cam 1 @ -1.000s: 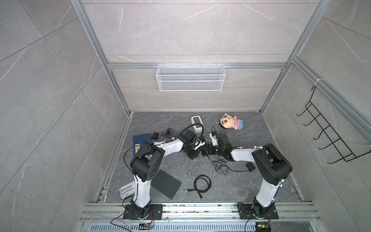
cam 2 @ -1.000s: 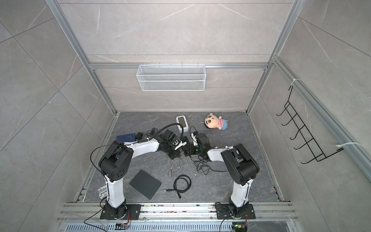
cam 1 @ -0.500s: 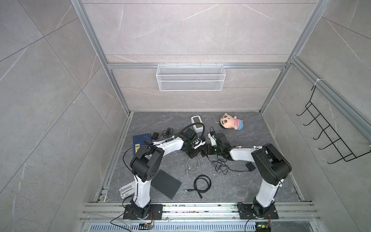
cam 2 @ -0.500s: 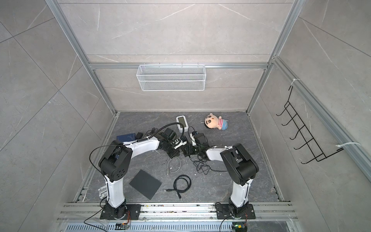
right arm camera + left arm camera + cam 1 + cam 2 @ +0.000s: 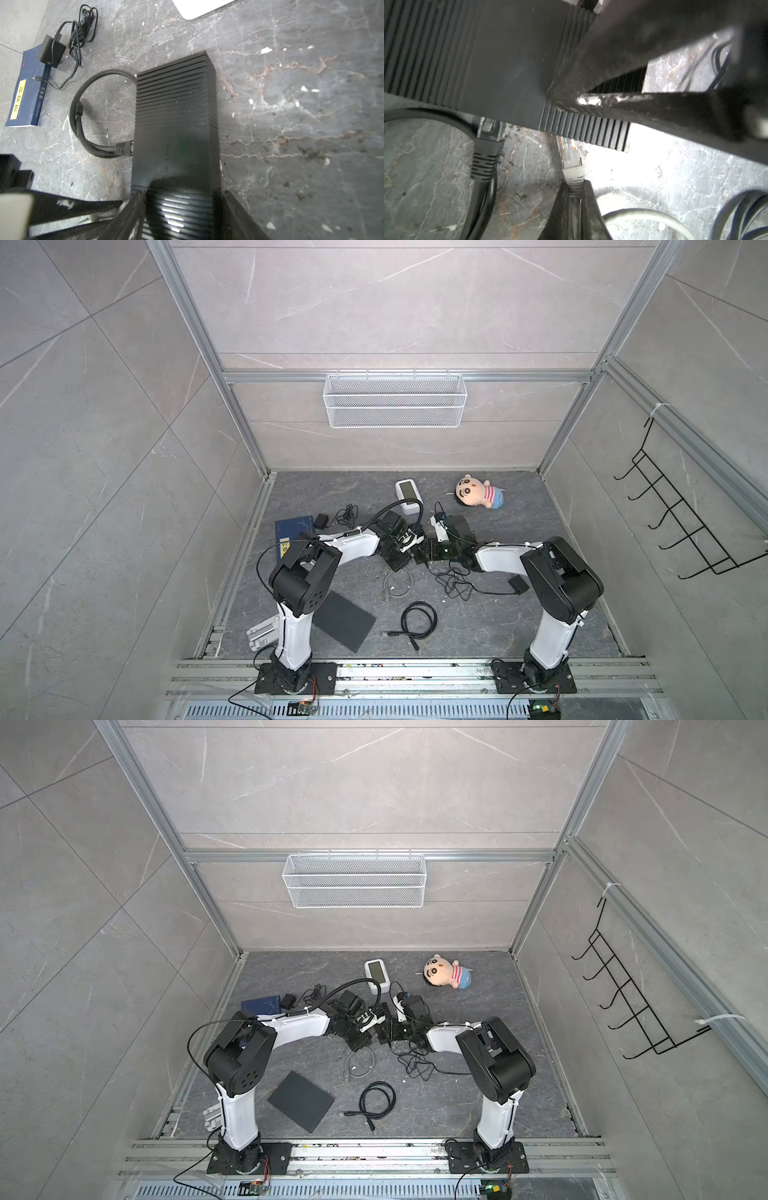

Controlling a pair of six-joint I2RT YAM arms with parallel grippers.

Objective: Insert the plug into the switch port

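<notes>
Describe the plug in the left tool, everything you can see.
The plug is a clear connector with coloured wires inside and a light grey ribbed boot. The left tool is shut on the boot. The plug's tip reaches the ribbed edge of the black switch, beside a black plug; whether it is seated is unclear.

Both top views: hi overhead, far, angled down on whole dark grey marbled floor, near-identical scene. L wrist cam: v. close, low, sights along left gripper & grey-booted clear plug at ribbed black plastic switch box. R wrist cam: close, above, sights past right gripper along same box. Wrist views share box & plugged-in black cable.
</notes>
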